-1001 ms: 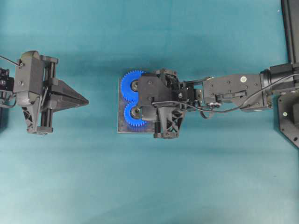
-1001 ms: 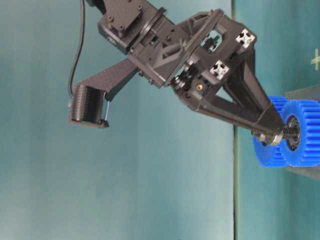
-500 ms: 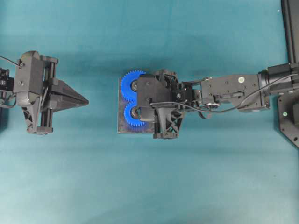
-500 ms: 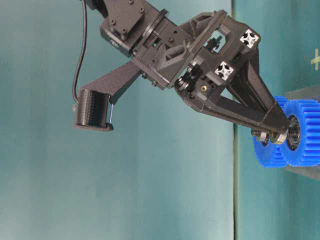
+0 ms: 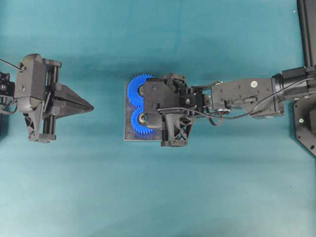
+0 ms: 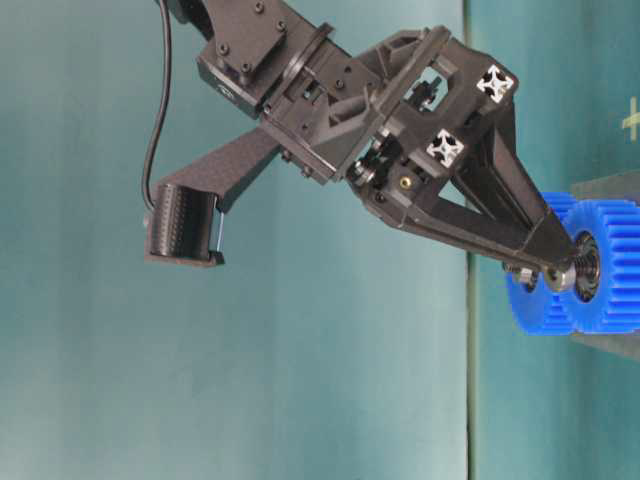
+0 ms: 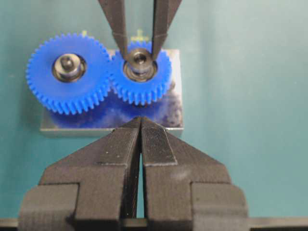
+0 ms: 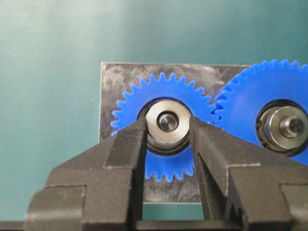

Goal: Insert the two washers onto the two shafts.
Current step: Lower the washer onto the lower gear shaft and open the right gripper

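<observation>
A silver washer (image 8: 168, 107) sits around the tip of the shaft (image 8: 167, 121) at the hub of the nearer blue gear (image 8: 166, 166). My right gripper (image 8: 168, 129) is shut on the washer, one finger on each side of its rim. In the table-level view the washer (image 6: 556, 278) lies close to the gear face at the right gripper's (image 6: 558, 268) tips. From the left wrist view the washer (image 7: 139, 58) shows between the right fingers (image 7: 119, 29). My left gripper (image 5: 91, 106) is shut and empty, well left of the plate; its pads (image 7: 154, 139) press together.
A second blue gear (image 8: 269, 94) with its own shaft (image 8: 291, 126) meshes with the first. Both stand on a grey metal plate (image 8: 115, 77) at the middle of the teal table (image 5: 158, 197). A black frame (image 5: 307, 29) runs along the far right edge.
The right gripper has pushed the washer down the threaded shaft, but some bare thread still shows. The arm shifted slightly left. The left arm has not moved.
</observation>
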